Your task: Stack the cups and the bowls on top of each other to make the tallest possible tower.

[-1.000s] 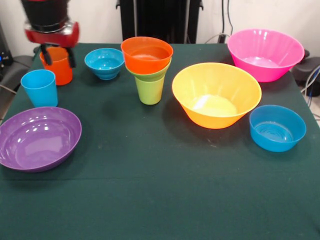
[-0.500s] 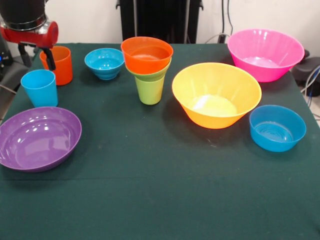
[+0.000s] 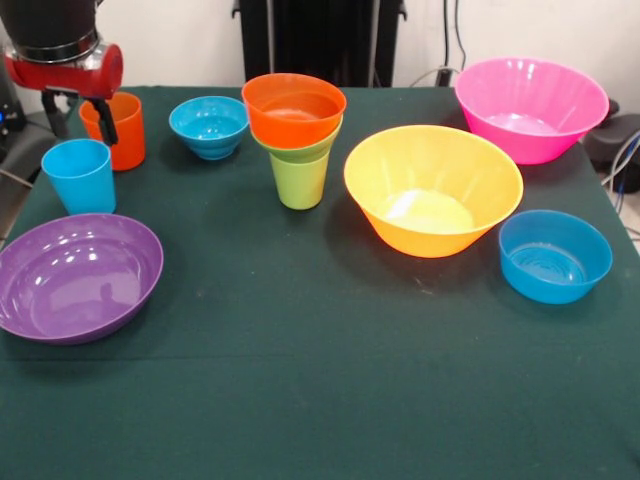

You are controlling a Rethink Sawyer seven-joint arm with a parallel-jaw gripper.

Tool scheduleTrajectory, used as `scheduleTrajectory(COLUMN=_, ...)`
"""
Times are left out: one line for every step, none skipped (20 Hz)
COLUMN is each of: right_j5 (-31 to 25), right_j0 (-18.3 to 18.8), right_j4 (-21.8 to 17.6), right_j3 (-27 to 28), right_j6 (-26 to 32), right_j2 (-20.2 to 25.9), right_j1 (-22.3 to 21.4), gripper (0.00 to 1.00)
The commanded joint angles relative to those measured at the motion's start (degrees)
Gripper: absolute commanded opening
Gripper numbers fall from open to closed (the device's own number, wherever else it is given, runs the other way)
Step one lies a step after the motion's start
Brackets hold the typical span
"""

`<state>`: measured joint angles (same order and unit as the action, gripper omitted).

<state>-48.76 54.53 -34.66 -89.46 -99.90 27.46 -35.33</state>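
Note:
The tower stands at centre back: a lime green cup point(image 3: 300, 180) with a small green bowl point(image 3: 300, 148) and a medium orange bowl point(image 3: 293, 110) nested on top. My gripper point(image 3: 80, 118) hangs at the far left, open and empty, at the front-left edge of the orange cup point(image 3: 122, 135). One dark finger point(image 3: 106, 120) shows in front of the orange cup. The small blue bowl point(image 3: 209, 126), purple bowl point(image 3: 75, 277), yellow-orange bowl point(image 3: 432, 190), pink bowl point(image 3: 530, 107) and medium blue bowl point(image 3: 553, 256) sit apart on the table.
The dark green table cloth point(image 3: 300, 380) covers the whole table. A black stand point(image 3: 320, 40) rises behind the table's far edge. Cables and dark equipment point(image 3: 615, 140) lie at the right edge.
My gripper moved left off the orange cup, then shifted slightly right and down. It now hangs at the front-left edge of the orange cup. No cup or bowl has moved.

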Motion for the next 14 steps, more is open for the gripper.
scheduleTrajectory(right_j5=-0.06, right_j0=-0.84, right_j4=-3.51, right_j3=0.83, right_j6=15.15, right_j2=3.88, right_j1=3.15, gripper=1.0)
scheduleTrajectory(right_j5=0.38, right_j0=-0.73, right_j4=-3.55, right_j3=0.71, right_j6=14.91, right_j2=3.99, right_j1=3.27, gripper=1.0)
scheduleTrajectory(right_j5=0.5, right_j0=-0.73, right_j4=-3.72, right_j3=0.77, right_j6=14.83, right_j2=4.04, right_j1=3.39, gripper=1.0)
scheduleTrajectory(right_j5=0.45, right_j0=-0.77, right_j4=-3.86, right_j3=0.84, right_j6=14.65, right_j2=3.97, right_j1=3.44, gripper=1.0)
scheduleTrajectory(right_j5=-0.22, right_j0=-0.94, right_j4=-4.0, right_j3=1.02, right_j6=14.63, right_j2=3.78, right_j1=3.46, gripper=1.0)
scheduleTrajectory(right_j5=-1.15, right_j0=-1.33, right_j4=-4.32, right_j3=1.36, right_j6=14.42, right_j2=3.31, right_j1=3.4, gripper=1.0)
scheduleTrajectory(right_j5=-2.09, right_j0=-1.72, right_j4=-4.63, right_j3=1.7, right_j6=14.21, right_j2=2.83, right_j1=3.34, gripper=1.0)
scheduleTrajectory(right_j5=-2.79, right_j0=-1.98, right_j4=-4.78, right_j3=1.95, right_j6=13.99, right_j2=2.49, right_j1=3.24, gripper=1.0)
scheduleTrajectory(right_j5=-3.23, right_j0=-2.25, right_j4=-4.92, right_j3=2.28, right_j6=13.68, right_j2=2.14, right_j1=3.38, gripper=1.0)
scheduleTrajectory(right_j5=-3.66, right_j0=-2.52, right_j4=-5.06, right_j3=2.61, right_j6=13.37, right_j2=1.8, right_j1=3.51, gripper=1.0)
scheduleTrajectory(right_j5=-3.81, right_j0=-2.63, right_j4=-5.08, right_j3=2.8, right_j6=13.13, right_j2=1.62, right_j1=3.81, gripper=1.0)
scheduleTrajectory(right_j5=-3.74, right_j0=-2.7, right_j4=-5.19, right_j3=3.0, right_j6=13.02, right_j2=1.52, right_j1=4.16, gripper=1.0)
scheduleTrajectory(right_j5=-3.47, right_j0=-2.64, right_j4=-5.23, right_j3=3.06, right_j6=12.97, right_j2=1.51, right_j1=4.54, gripper=1.0)
scheduleTrajectory(right_j5=-3.44, right_j0=-2.52, right_j4=-5.2, right_j3=3.13, right_j6=13.07, right_j2=1.5, right_j1=4.77, gripper=1.0)
